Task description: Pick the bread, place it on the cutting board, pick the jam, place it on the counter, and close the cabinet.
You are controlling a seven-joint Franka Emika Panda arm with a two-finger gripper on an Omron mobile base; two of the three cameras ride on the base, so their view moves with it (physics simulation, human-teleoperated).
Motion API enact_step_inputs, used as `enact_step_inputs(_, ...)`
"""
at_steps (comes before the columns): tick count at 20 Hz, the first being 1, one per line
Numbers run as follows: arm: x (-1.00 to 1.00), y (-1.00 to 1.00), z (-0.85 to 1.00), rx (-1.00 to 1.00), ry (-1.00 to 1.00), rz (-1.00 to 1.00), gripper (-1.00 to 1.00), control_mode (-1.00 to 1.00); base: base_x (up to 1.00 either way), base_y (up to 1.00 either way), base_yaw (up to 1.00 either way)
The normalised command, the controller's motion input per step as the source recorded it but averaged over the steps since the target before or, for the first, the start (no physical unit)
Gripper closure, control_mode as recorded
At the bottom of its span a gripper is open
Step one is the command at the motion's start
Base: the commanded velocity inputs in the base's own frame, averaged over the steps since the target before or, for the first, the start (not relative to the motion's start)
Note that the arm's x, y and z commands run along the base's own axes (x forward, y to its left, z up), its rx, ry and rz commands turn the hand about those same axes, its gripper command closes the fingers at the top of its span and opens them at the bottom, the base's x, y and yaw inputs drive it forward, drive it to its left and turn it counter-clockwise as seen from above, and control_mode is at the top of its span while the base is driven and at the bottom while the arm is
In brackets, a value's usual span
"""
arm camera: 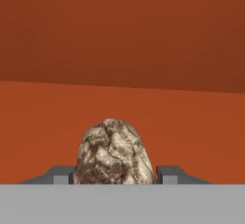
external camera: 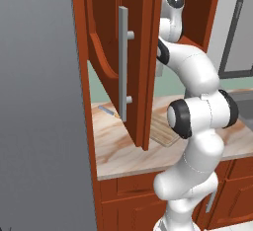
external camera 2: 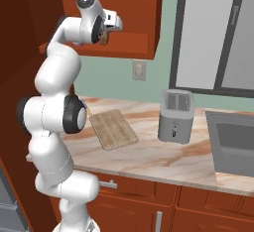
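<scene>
Kitchen interior: pale green wall carrying a white outlet plate, and a dark-framed window above a grey sink. A steel toaster stands beside the sink — reddish-brown lower drawers run beneath, grey-handled.

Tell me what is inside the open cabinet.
Inside the cabinet, the gripper is shut on the bread, over its red-brown shelf. The arm and door hide the rest of the interior, so other contents cannot be told.
</scene>
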Motion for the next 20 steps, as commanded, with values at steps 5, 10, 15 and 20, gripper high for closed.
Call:
enact_step_inputs(5, -0.28, -0.08, 0.0, 0.0, 0.0, 0.0, 1.0, -1.0, 0.0, 0.0, 0.0)
enact_step_inputs(10, -0.28, -0.09, 0.0, 0.0, 0.0, 0.0, 1.0, -1.0, 0.0, 0.0, 0.0)
enact_step_inputs(15, -0.36, -0.07, 0.01, 0.0, 0.0, 0.0, 1.0, -1.0, 0.0, 0.0, 0.0)
enact_step_inputs(20, -0.43, 0.0, 0.0, 0.0, 0.0, 0.0, 1.0, -1.0, 0.0, 0.0, 0.0)
